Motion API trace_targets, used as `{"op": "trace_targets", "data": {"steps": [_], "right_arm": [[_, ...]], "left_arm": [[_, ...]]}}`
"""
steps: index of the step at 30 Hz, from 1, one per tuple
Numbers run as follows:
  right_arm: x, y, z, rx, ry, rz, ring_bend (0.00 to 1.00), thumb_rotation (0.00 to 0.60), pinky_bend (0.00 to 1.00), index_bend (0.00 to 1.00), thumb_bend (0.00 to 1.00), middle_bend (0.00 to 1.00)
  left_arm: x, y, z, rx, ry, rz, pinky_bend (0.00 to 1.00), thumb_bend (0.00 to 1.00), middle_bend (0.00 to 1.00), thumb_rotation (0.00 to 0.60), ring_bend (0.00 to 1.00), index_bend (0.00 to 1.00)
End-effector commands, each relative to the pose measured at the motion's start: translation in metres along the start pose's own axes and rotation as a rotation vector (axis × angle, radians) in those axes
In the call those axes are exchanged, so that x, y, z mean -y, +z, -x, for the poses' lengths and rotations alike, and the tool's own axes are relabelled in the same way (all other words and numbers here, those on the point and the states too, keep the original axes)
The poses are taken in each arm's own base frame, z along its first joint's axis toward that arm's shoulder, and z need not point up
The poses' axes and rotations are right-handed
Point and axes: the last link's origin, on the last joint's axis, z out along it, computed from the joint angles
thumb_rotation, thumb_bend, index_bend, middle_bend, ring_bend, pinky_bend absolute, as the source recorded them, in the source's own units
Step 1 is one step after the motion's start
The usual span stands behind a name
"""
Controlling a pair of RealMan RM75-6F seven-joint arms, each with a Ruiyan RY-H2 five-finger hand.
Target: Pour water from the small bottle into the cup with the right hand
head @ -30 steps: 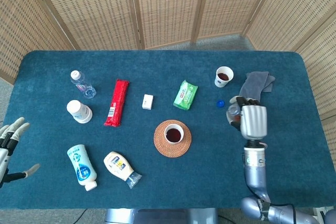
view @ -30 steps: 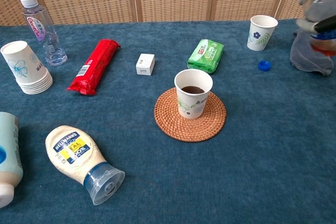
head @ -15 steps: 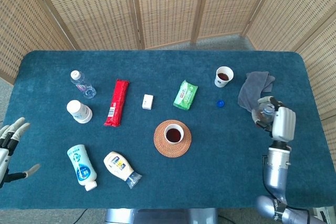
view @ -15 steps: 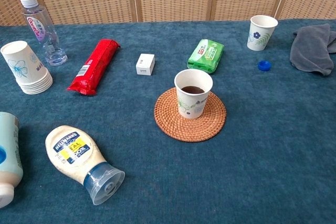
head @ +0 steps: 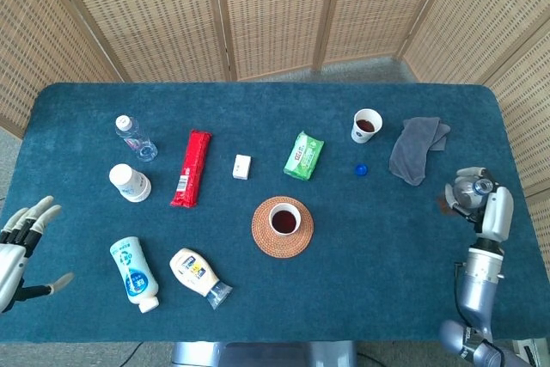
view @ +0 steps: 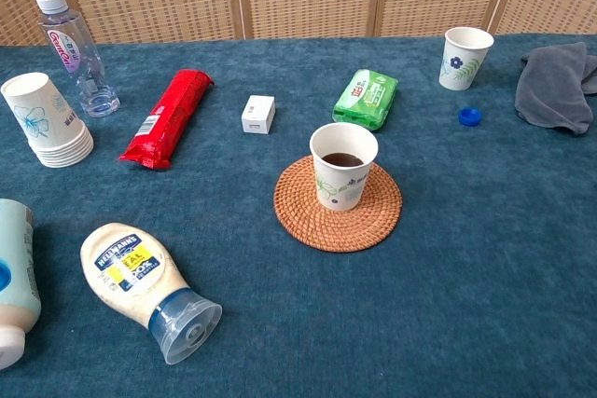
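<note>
Near the table's right edge in the head view, my right hand (head: 486, 210) grips the small clear bottle (head: 472, 186), which is uncapped with its mouth facing up. The chest view shows neither of them. A paper cup (head: 284, 218) (view: 342, 164) with dark liquid stands on a round woven coaster (head: 263, 236) (view: 297, 214) mid-table, far to the left of that hand. A second paper cup (head: 366, 125) (view: 465, 57) with dark liquid stands at the back right. The blue cap (head: 361, 169) (view: 470, 116) lies beside it. My left hand (head: 21, 245) hangs at the front left edge, fingers spread and holding nothing.
A grey cloth (head: 417, 149) (view: 556, 86) lies just behind my right hand. Left side: a tall water bottle (head: 136, 137) (view: 76, 53), stacked cups (head: 130, 182) (view: 47, 121), a red packet (head: 192, 168), a mayonnaise bottle (view: 140, 283). A white box (view: 257, 114) and green pack (view: 367, 98) lie mid-table.
My right hand has carried the small bottle rightward and toward the table's right edge, away from the cups and out of the chest view. The left hand has shifted slightly.
</note>
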Motion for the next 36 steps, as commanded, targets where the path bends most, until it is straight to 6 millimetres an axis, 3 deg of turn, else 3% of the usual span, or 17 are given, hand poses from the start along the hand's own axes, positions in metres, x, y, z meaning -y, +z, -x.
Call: {"op": "trace_targets", "data": {"steps": [1, 8, 25, 36], "right_arm": [[-0.014, -0.005, 0.005, 0.009, 0.062, 0.028, 0.59, 0.600, 0.89, 0.47, 0.77, 0.71], [-0.031, -0.011, 0.013, 0.010, 0.113, 0.068, 0.59, 0.600, 0.89, 0.47, 0.77, 0.71], [-0.048, -0.013, 0.033, -0.018, 0.156, 0.128, 0.58, 0.600, 0.88, 0.48, 0.76, 0.71], [-0.063, -0.020, 0.042, 0.003, 0.101, 0.160, 0.55, 0.600, 0.85, 0.48, 0.73, 0.71]], "left_arm": [[-0.002, -0.002, 0.001, 0.024, -0.008, 0.020, 0.00, 0.15, 0.00, 0.600, 0.00, 0.00], [-0.002, -0.001, 0.001, 0.032, -0.014, 0.026, 0.00, 0.15, 0.00, 0.600, 0.00, 0.00], [0.002, 0.000, -0.001, 0.032, -0.022, 0.019, 0.00, 0.15, 0.00, 0.600, 0.00, 0.00], [0.001, 0.002, 0.002, 0.042, -0.018, 0.015, 0.00, 0.15, 0.00, 0.600, 0.00, 0.00]]}}
